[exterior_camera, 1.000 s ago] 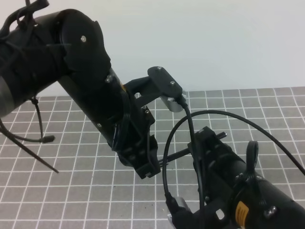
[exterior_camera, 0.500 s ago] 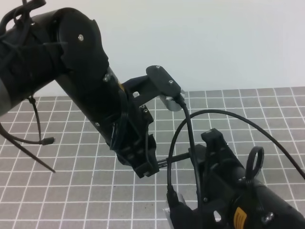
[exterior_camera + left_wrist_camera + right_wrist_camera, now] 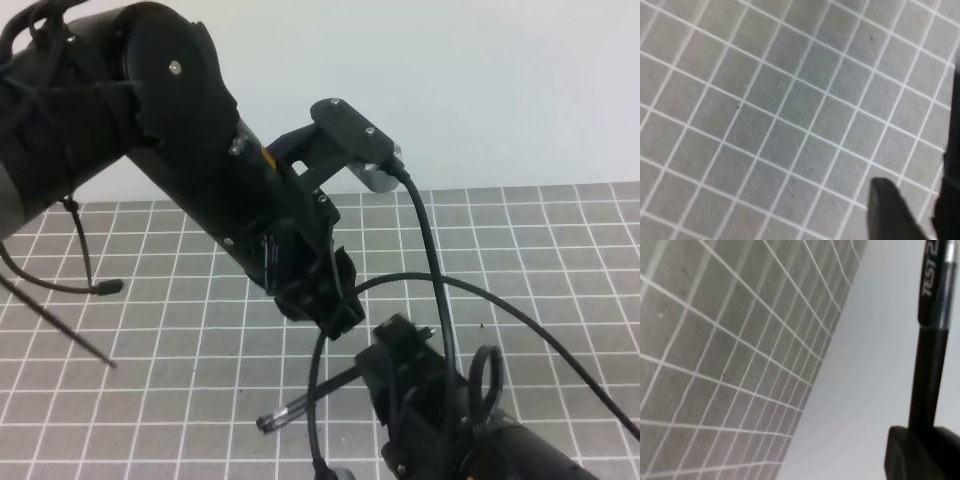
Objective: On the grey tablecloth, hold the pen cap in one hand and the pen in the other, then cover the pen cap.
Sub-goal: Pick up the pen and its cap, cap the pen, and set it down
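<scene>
The right claw (image 3: 385, 352) grips the long thin black pen (image 3: 325, 392), with its dark and silver cap (image 3: 278, 417) on, above the grey squared cloth (image 3: 560, 260). I cannot tell if the left claw (image 3: 335, 312) is open.

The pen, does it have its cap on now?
Yes, it looks capped. The pen sticks out of the right gripper with a thicker cap on its far end.

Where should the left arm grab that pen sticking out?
Probably the pen's bare middle, coming from above with the left tool. The right tool clamps one end, and the shaft juts out long and thin toward the left.
</scene>
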### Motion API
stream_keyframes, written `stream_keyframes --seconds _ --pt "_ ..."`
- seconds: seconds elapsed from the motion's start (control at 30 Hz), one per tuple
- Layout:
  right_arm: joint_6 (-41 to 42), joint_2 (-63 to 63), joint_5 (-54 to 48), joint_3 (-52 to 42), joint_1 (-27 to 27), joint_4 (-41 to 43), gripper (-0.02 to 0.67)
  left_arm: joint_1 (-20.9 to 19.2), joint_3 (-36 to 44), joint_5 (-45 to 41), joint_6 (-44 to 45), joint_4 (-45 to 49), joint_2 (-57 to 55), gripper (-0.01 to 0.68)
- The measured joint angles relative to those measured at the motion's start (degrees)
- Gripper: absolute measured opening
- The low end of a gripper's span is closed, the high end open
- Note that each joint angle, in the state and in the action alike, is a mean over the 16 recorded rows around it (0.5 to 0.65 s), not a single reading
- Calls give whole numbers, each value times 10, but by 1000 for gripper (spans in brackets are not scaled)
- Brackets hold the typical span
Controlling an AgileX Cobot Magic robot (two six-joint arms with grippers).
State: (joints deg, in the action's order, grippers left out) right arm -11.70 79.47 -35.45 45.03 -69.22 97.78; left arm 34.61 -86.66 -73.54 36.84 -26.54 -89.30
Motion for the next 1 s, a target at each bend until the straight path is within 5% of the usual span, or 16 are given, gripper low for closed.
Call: stream_keyframes --seconds 0.17,0.3,0.77,1.0 --pt "16 -1 23 -11 15 -28 67 0 0 0 -29 46 18 269" --pt "-35 -9 29 -20 37 -58 72 0 0 0 -57 88 38 244" --pt "-549 -63 13 -31 134 -254 72 0 27 38 -195 166 141 9" --pt "-525 -74 39 -25 189 -463 72 0 118 154 -276 176 228 0"
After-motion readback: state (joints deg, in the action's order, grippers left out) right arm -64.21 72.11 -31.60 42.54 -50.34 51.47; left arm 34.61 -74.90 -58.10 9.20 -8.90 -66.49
